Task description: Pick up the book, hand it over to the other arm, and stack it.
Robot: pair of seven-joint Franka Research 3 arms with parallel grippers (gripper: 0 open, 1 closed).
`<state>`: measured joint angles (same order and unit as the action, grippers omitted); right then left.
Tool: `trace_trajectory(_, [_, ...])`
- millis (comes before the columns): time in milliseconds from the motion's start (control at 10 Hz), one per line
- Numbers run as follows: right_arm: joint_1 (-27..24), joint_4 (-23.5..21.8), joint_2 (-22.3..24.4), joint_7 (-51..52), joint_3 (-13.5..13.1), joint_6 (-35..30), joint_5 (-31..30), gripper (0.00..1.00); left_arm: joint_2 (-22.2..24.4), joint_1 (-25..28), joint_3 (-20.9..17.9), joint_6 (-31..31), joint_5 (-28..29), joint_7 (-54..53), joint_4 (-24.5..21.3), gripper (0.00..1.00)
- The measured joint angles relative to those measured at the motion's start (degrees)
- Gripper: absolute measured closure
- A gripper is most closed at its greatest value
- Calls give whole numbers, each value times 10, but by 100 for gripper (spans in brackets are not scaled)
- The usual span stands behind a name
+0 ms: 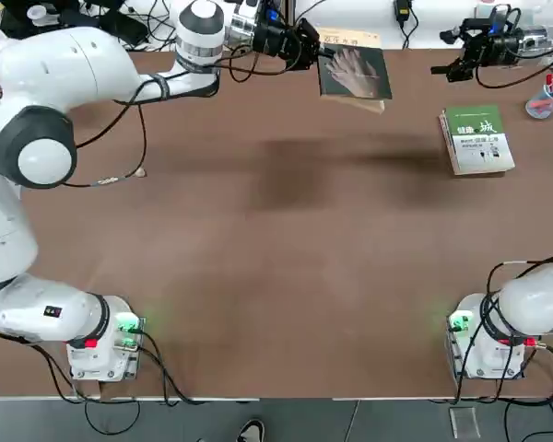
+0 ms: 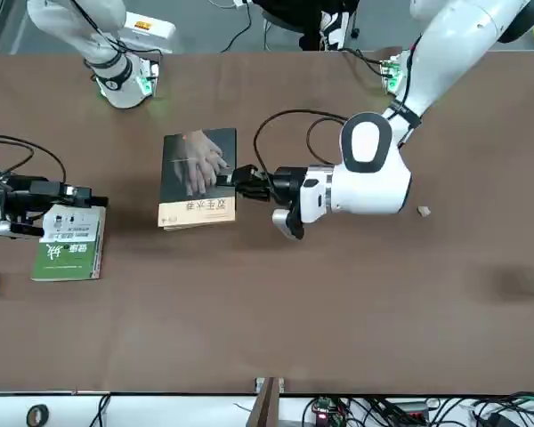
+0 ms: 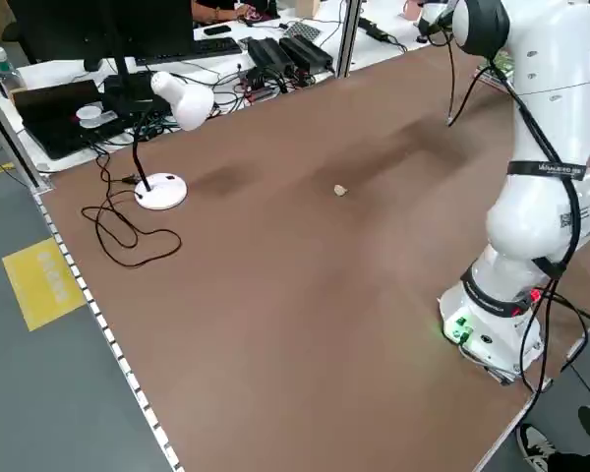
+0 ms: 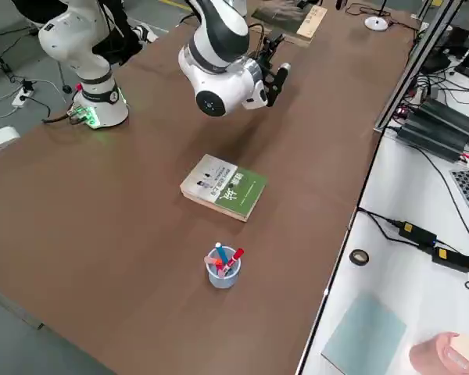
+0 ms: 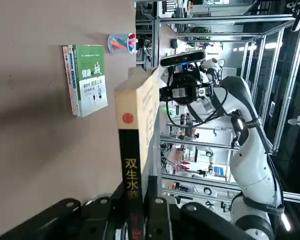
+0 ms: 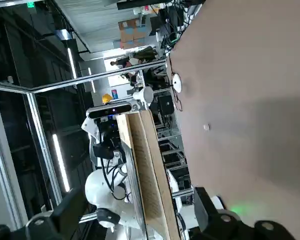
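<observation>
The left gripper (image 5: 140,202) is closed on the book (image 5: 132,135); its spine writing shows in left wrist view, while top view gives the hand cover. The right gripper (image 1: 473,51) is open.

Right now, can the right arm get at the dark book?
Probably yes: the right gripper faces the book's free edge with its fingers apart, and I see nothing in the gap between them. The left gripper holds the opposite edge.

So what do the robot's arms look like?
The left arm is shiny white with dark grey rings and black cables along it. Its hand is black with little round screws. The right arm is white too, with black cables and a black hand.
</observation>
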<state>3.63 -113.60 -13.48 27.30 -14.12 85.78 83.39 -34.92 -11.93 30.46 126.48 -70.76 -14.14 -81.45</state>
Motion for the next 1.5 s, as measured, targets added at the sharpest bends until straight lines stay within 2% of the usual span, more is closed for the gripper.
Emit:
trace_trajectory(400, [10, -2, -3, 17, -2, 16, 2, 3, -2, -2, 0, 0, 0, -1, 8, 83])
trace_trajectory(700, [29, -6, -6, 19, -5, 25, 33, 3, -11, -13, 0, 9, 0, -2, 19, 83])
trace_trajectory(1000, [48, -11, -6, 22, -6, 37, 58, 3, -20, -36, 0, 39, 0, -3, 29, 83])
trace_trajectory(1500, [57, -12, -6, 37, -9, 50, 63, 3, -39, -74, -1, 89, 0, -3, 49, 83])
